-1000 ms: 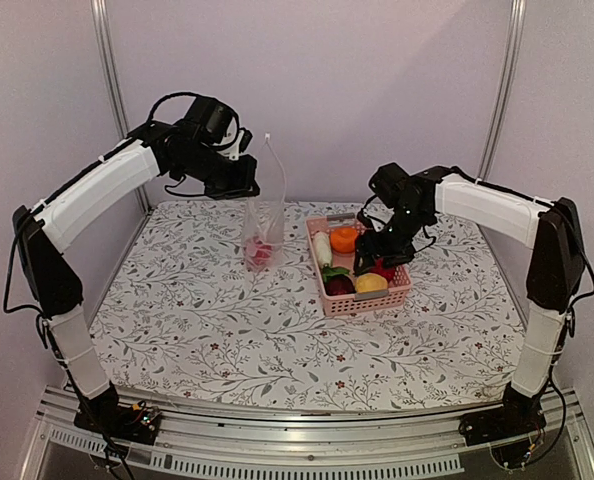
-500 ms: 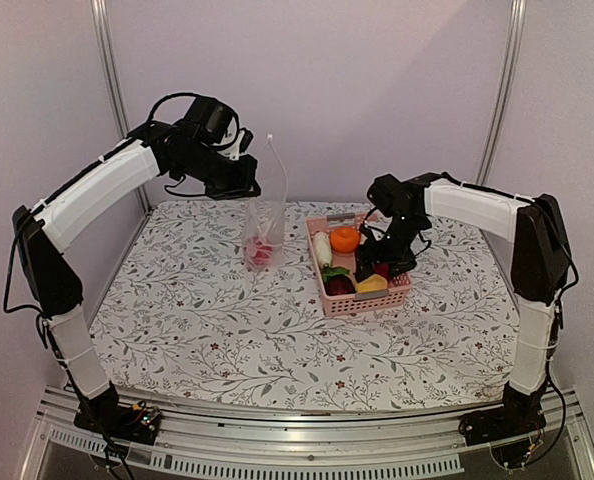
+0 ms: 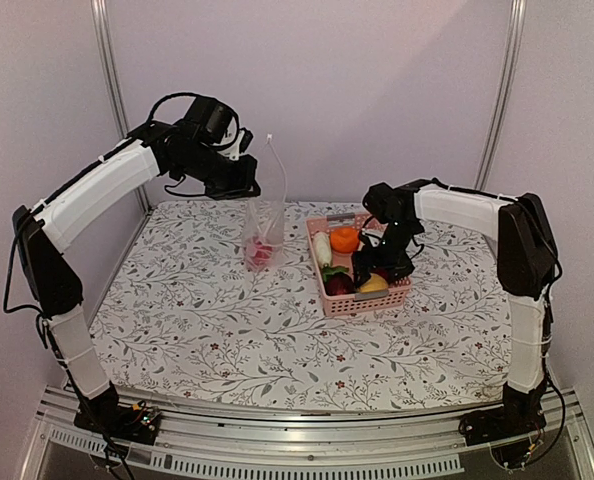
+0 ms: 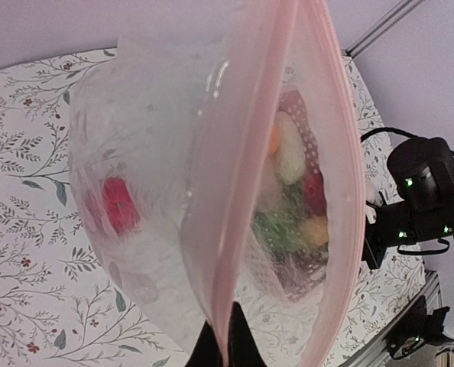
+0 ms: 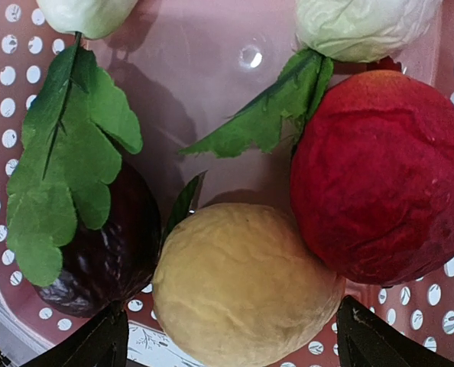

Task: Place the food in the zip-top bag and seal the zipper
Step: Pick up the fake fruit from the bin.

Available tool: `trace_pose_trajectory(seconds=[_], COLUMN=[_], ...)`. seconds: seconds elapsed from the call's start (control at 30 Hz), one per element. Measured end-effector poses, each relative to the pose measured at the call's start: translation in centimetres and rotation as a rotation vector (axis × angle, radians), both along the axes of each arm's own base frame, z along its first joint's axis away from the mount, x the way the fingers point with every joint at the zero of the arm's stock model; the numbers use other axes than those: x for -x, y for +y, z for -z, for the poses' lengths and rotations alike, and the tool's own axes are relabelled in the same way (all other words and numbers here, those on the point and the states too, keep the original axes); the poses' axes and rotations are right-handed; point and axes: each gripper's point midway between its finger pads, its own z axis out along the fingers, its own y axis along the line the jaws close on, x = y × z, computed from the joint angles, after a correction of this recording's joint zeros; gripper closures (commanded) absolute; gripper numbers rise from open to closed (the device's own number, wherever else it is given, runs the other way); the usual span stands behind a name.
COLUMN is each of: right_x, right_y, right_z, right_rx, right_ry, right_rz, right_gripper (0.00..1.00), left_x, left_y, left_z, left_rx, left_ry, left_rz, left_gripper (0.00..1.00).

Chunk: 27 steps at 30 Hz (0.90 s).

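Note:
The clear zip-top bag [image 3: 267, 222] hangs upright at the back of the table, with my left gripper [image 3: 247, 188] shut on its mouth edge. In the left wrist view the pinkish zipper [image 4: 242, 153] runs up from my shut left gripper [image 4: 225, 340], and one red food piece [image 4: 120, 205] lies inside the bag. My right gripper [image 3: 377, 268] is down in the pink basket [image 3: 362, 305], open. Its fingers stand on either side of a yellow fruit [image 5: 242, 283], apart from it. Beside that fruit lie a red fruit [image 5: 380, 176], a dark purple one [image 5: 105, 245] and green leaves [image 5: 66, 153].
An orange fruit [image 3: 345, 238] and a cream-white vegetable [image 3: 322, 248] lie at the basket's far end. The basket stands right of the bag on the floral tablecloth [image 3: 277, 340]. Metal frame posts [image 3: 107, 70] rise at the back corners.
My right gripper has moved left and down into the basket's near end and opened wider around the yellow fruit. The left arm and the bag have not moved.

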Motion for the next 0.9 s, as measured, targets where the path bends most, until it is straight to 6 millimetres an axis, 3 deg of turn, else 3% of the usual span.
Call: trace_pose_trajectory(seconds=[0.17, 0.37, 0.63, 0.9], right_x=[0.0, 0.0, -0.4, -0.9], right_y=[-0.2, -0.3, -0.8, -1.1], right_z=[0.8, 1.3, 1.2, -1.3], right_rx=[0.015, 0.025, 0.054, 0.058], right_ry=[0.014, 0.019, -0.002, -0.052], right_rz=[0.004, 0.004, 0.014, 0.024], right_gripper=[0.07, 0.19, 0.27, 0.31], left_x=[0.0, 0.0, 0.0, 0.0], left_y=[0.0, 0.0, 0.0, 0.0], left_z=[0.0, 0.0, 0.0, 0.0], left_rx=[0.0, 0.0, 0.0, 0.0], left_ry=[0.0, 0.0, 0.0, 0.0], left_rz=[0.0, 0.0, 0.0, -0.001], left_gripper=[1.0, 1.0, 1.0, 1.0])
